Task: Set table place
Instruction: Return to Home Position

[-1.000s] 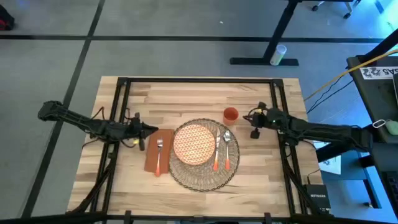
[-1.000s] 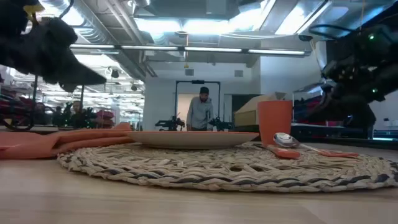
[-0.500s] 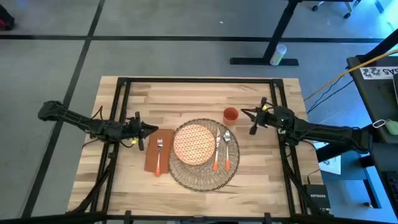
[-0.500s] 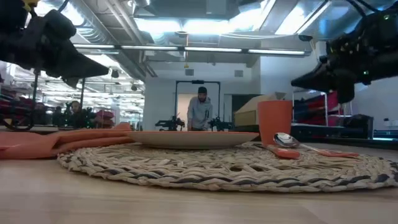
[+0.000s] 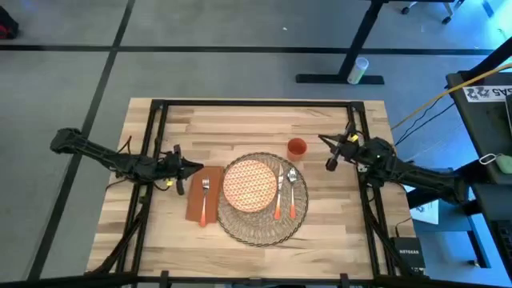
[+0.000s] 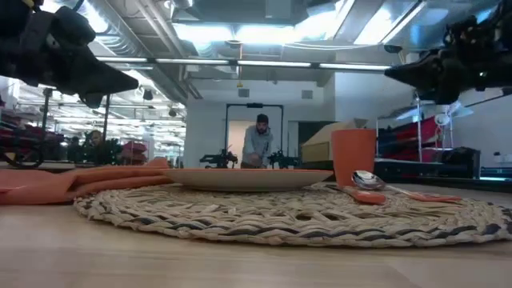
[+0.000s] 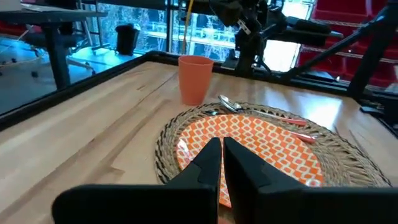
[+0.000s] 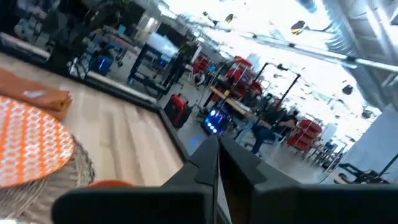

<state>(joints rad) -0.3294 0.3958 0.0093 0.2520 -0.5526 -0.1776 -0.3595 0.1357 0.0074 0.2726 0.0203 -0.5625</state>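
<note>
Place (image 5: 256,236): round woven straw mat near the middle of the table (image 5: 240,128), toward its front edge, lying flat. Orange-patterned plate (image 5: 250,184) sits on it, left of centre. Two orange-handled utensils (image 5: 286,194) lie on the mat just right of the plate; one is a spoon, the other probably a knife, though the high view is too coarse to be sure. Orange cup (image 5: 297,147) stands upright on bare wood, just off the mat's far right rim. Rust-orange napkin (image 5: 194,196) lies against the mat's left edge, with a fork (image 5: 205,202) on it.

Left gripper (image 5: 192,166) hangs above the table just left of the napkin, pointing at the plate; its fingers (image 7: 208,155) are drawn together to a thin slit, holding nothing.

Right gripper (image 5: 323,139) is raised to the right of the cup, apart from it, fingers pressed together and empty.

A person (image 6: 257,142) stands far back in the room.
</note>
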